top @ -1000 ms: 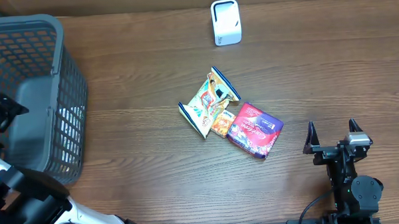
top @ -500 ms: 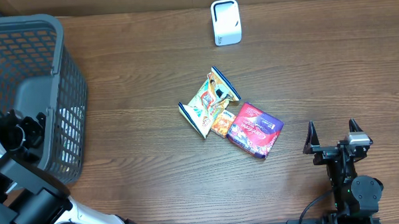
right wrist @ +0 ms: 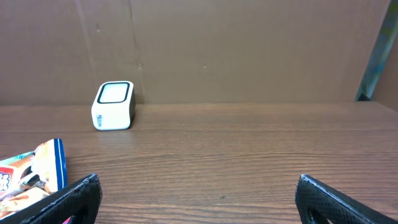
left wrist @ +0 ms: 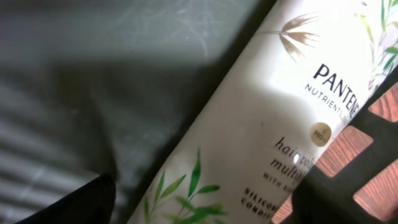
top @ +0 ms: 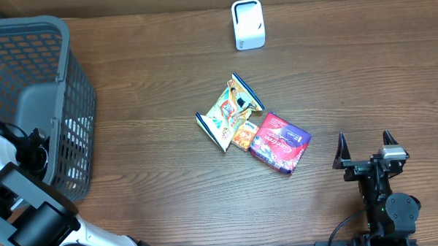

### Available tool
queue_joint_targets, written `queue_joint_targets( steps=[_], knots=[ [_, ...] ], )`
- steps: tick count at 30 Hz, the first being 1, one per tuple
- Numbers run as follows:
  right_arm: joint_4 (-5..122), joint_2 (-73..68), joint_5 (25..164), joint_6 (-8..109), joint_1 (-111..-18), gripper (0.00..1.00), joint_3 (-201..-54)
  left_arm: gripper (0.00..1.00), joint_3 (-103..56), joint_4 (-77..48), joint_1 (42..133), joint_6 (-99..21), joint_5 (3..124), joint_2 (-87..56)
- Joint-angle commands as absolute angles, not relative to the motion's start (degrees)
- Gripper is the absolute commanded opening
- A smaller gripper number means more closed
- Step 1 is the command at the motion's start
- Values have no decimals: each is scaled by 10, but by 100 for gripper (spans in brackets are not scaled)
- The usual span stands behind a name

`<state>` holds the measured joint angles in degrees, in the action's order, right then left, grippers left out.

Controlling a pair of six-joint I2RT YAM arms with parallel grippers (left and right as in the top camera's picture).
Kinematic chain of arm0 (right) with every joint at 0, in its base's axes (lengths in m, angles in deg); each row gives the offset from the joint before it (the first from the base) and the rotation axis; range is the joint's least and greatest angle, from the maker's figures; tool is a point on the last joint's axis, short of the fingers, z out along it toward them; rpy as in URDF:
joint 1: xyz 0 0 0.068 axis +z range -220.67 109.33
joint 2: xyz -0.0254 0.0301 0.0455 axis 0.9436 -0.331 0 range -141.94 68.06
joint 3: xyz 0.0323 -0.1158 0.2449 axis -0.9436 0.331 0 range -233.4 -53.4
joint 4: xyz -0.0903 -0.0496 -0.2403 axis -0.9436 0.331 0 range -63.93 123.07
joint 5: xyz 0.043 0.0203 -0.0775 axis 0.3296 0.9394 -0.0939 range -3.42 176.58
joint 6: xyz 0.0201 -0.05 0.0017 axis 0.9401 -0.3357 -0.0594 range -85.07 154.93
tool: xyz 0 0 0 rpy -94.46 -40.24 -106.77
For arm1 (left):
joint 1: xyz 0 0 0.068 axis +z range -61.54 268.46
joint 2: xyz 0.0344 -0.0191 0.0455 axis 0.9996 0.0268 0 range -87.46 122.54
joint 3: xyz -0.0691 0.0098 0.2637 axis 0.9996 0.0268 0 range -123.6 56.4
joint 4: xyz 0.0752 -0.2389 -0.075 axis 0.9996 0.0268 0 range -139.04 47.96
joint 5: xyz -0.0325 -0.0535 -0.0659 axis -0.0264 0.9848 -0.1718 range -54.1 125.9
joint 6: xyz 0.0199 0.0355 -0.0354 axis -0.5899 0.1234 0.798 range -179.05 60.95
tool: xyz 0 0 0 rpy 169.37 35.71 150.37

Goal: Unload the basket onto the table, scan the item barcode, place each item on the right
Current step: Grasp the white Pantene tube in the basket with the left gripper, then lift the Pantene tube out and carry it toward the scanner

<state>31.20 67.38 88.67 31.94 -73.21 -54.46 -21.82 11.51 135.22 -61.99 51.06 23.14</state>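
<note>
Since the left jaws sit either side of the bottle (left wrist: 249, 124) down in the basket (top: 25, 24), the step in hand looks like the pick-up that must come before any scan. Their dark tips show at the bottom corners of the left wrist view with the white body between them; whether they press on it I cannot tell. A good grip would close squarely across the bottle's width, near its middle so it does not swing, and clear of the barcode. Only the front label shows, so the code is probably on the far side. The bottle looks smooth and rounded and may slip, so squeeze firmly, then lift straight up past the basket wall. Carry it over the table (top: 166, 81) to the scanner (top: 248, 23) with the code turned to its window. The right jaws stand wide open and empty, raised at the table's right.

Only the left wrist view shows the bottle; from overhead the left arm (top: 29, 217) and the mesh hide it. Overhead alone gives the layout: basket far left, scanner at the far edge, snack packs (top: 232, 111) mid-table. The right wrist view adds the scanner seen from the side.
</note>
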Motion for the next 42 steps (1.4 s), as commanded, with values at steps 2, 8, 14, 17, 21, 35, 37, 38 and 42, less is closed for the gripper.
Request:
queue_joint_targets(
  steps=[2, 8, 14, 17, 21, 35, 37, 38, 42],
  knots=[
    [309, 679, 883, 321, -733, 100, -539, 67, -205, 105, 1344, -628, 520, 219],
    [309, 679, 883, 321, -733, 100, -539, 48, -205, 100, 1341, -627, 503, 219],
    [309, 679, 883, 321, -733, 100, -539, 30, -206, 98, 1341, -617, 503, 219],
    [309, 679, 883, 321, -733, 100, -539, 25, -206, 92, 1341, -598, 505, 219],
    [309, 679, 883, 321, -733, 100, -539, 4, -215, 97, 1341, -592, 506, 219],
    [308, 679, 883, 321, -733, 100, -539, 4, -436, 222, 1341, -553, 513, 219],
    [309, 679, 883, 321, -733, 100, -539, 4, -491, 246, 1341, -552, 538, 219],
    [308, 679, 883, 321, -733, 100, -539, 4, -516, 257, 1341, -552, 551, 219],
    [309, 679, 883, 321, -733, 100, -539, 4, -630, 300, 1341, -551, 614, 218]
  ],
)
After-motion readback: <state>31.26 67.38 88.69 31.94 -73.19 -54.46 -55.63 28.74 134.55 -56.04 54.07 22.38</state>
